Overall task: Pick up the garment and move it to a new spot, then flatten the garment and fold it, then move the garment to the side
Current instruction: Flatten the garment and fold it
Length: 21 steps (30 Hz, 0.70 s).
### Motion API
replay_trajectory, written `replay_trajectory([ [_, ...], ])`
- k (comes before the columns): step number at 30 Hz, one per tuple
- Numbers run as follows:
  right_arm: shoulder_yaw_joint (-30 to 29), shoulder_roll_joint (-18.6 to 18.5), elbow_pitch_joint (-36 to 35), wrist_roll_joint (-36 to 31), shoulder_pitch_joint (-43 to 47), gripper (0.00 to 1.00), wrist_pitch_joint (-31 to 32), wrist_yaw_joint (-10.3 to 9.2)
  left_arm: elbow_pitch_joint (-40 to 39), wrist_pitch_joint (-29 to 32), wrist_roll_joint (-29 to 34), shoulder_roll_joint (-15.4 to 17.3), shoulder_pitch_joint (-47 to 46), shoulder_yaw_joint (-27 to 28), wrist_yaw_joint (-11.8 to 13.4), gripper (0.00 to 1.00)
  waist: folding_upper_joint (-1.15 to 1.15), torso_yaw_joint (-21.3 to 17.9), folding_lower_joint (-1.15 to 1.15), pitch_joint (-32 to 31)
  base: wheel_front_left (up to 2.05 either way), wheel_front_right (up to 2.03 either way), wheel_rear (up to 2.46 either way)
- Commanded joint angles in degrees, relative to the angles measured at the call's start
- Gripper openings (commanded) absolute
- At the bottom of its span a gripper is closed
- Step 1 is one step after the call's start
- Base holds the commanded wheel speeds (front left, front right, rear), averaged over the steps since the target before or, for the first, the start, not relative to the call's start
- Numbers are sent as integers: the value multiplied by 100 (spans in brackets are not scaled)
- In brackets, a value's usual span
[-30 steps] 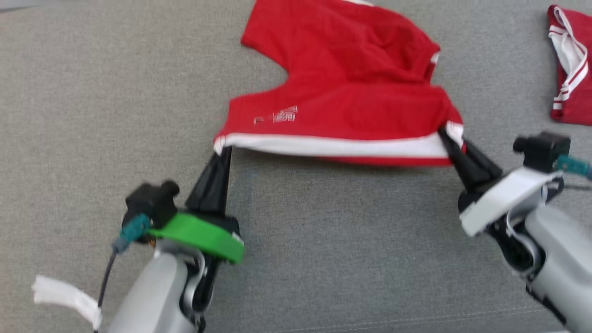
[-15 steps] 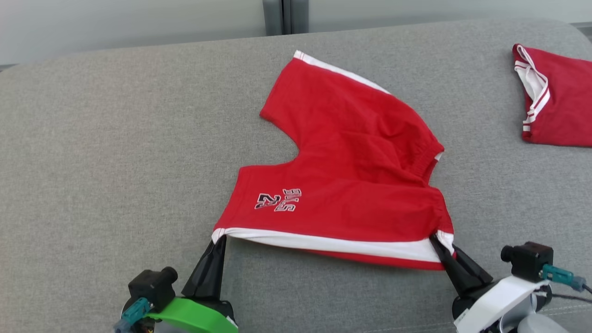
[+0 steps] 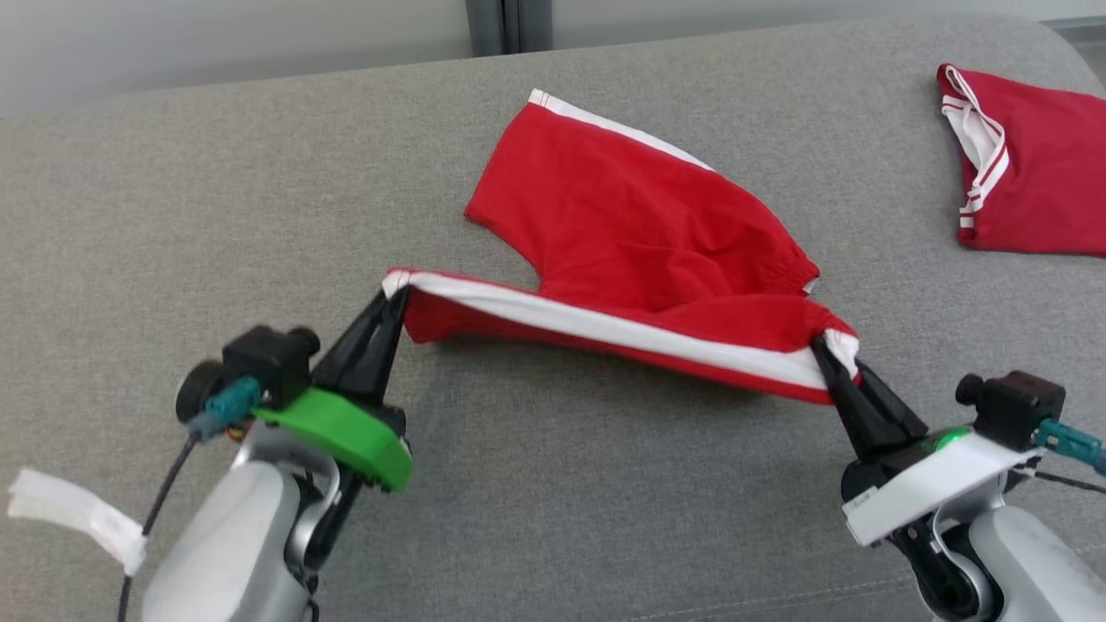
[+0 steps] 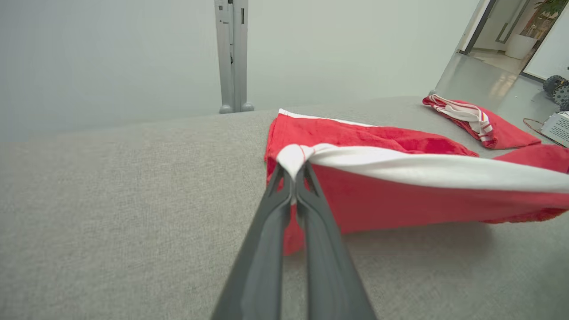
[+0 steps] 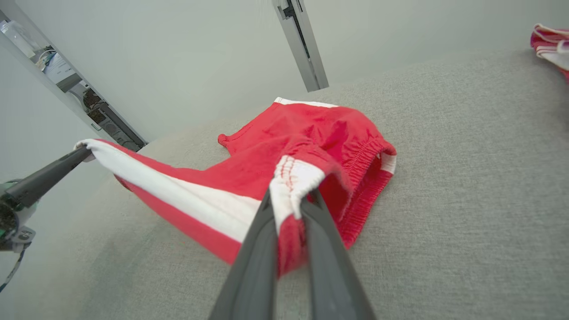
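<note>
well, the left pincer [image 3: 395, 295] and right pincer [image 3: 823, 347] are each clamped shut on the red shorts [image 3: 639, 233], one at either end of the white-striped edge. that edge is lifted and stretched btw them, and the rest lies on the grey upholstered surface [image 3: 173, 190].

risks imo: the left has only a thin pinch of the corner, so a hard pull could slip it out. uneven arm travel would skew the fold or drag the lower layer into wrinkles, and the waistband end looks bunched.

the surface is coarse fabric and prob grabs cloth. a second red garment [image 3: 1037, 164] lies well apart, far right. behind are a pale wall [image 3: 216, 34], a grey post [image 3: 505, 26] and an open doorway [image 4: 502, 35].
</note>
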Motion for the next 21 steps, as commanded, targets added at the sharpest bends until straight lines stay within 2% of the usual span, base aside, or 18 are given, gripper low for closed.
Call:
replay_trajectory([
  [1, -100, 27, -1, -59, -191, 0, 18, -12, 52, 96, 27, 62, -399, -24, -46, 0, 0, -151, 0, 258, 0, 0, 0],
  [11, -201, 530, 485, -448, -1514, 0, -47, -11, 939, 805, 84, 457, -2730, -617, -196, 0, 0, -752, 0, 1236, 0, 0, 0],
  [15, -257, 746, 766, -639, -2036, 0, -154, -11, 1479, 883, -79, 561, -3534, -949, -198, 0, 0, -924, 0, 1602, 0, 0, 0],
  [21, -363, 994, 1198, -817, -2583, 0, -264, -12, 2340, 688, -336, 493, -4449, -1455, -197, 0, 0, -1032, 0, 1920, 0, 0, 0],
])
